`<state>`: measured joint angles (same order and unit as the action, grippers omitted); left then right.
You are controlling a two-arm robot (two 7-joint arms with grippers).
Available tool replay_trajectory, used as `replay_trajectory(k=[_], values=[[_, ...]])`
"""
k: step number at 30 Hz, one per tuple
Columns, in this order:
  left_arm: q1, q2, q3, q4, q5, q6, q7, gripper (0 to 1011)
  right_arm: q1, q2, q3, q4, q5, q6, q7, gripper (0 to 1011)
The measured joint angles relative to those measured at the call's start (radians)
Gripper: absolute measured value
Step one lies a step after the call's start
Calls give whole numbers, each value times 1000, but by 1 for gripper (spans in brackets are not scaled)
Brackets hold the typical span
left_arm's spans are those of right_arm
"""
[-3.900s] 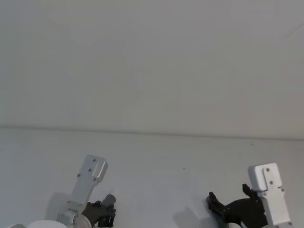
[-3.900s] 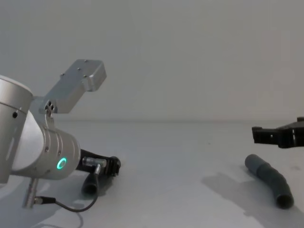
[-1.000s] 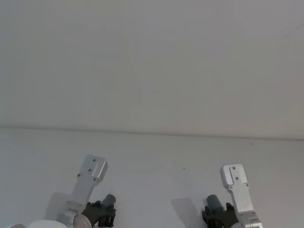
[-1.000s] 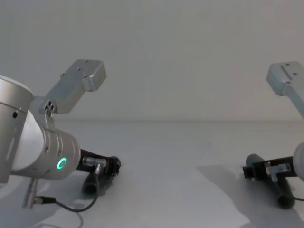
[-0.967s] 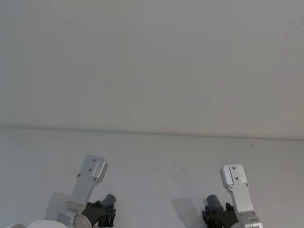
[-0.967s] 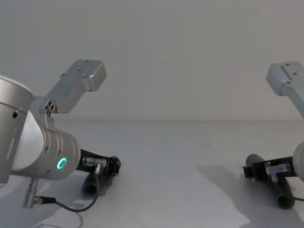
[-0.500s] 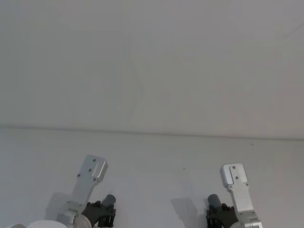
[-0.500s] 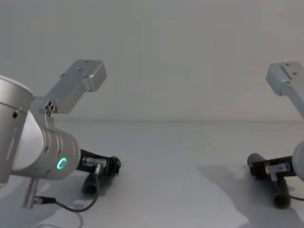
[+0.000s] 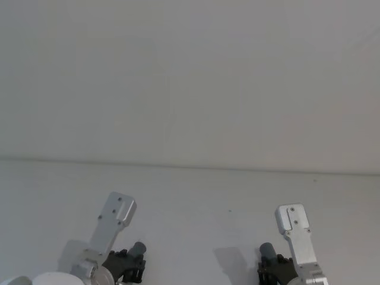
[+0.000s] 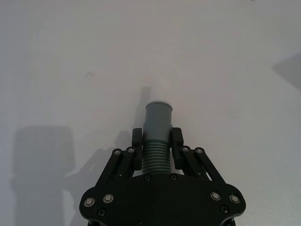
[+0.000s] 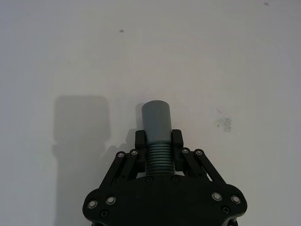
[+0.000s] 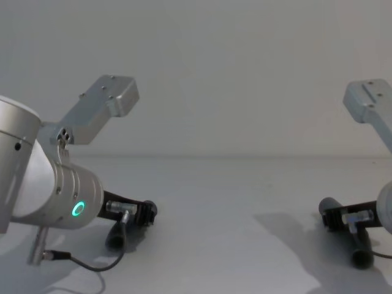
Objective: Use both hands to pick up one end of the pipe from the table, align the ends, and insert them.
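**Item 1, left tool** (image 10: 157, 141): toward the table's (image 12: 214, 202) near left. Fingers closed on the ribbed section of the left pipe piece (image 10: 157, 123), pads on either side just behind the smooth collar. The pale-rimmed collar (image 10: 158, 107) projects past the fingertips.

**Item 2, right tool** (image 11: 158, 140): toward the table's near right, well apart from the left one. Fingers closed on the ribs of the right pipe piece (image 11: 156, 141), whose plain grey collar (image 11: 155, 115) projects forward.

**Item 3, pipe pieces:** in the chest view each piece's rear end hangs low at the table. Whether it touches cannot be told.

**Step in hand (judged):** both grasps made; lift and alignment not yet done.

**Handling notes:**
- Raise both pieces clear of the table before turning them.
- Rotate the wrists so the two collars face each other on one axis.
- Close the gap slowly, pale rim leading into the open mouth.
- Ribs may flex, so keep the grip close to the collars.
- Expect the bent tails to swing during rotation.
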<state>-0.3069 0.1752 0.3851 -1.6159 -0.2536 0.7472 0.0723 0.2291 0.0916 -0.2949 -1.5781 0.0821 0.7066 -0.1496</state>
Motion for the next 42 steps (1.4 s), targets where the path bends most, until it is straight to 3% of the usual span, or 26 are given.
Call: replay_trajectory(k=[11, 19, 32, 42], values=[[-60, 69, 56, 17, 29, -27, -99, 327, 0, -1, 0, 0, 0, 1, 0, 292], [-121, 134, 111, 29, 61, -78, -202, 327, 0, -1, 0, 0, 0, 1, 0, 292], [-207, 228, 183, 46, 103, -219, -378, 327, -2, 2, 0, -1, 0, -2, 4, 292], [-253, 270, 216, 66, 113, -326, -500, 327, -28, 38, 5, -22, 13, -91, 66, 292]])
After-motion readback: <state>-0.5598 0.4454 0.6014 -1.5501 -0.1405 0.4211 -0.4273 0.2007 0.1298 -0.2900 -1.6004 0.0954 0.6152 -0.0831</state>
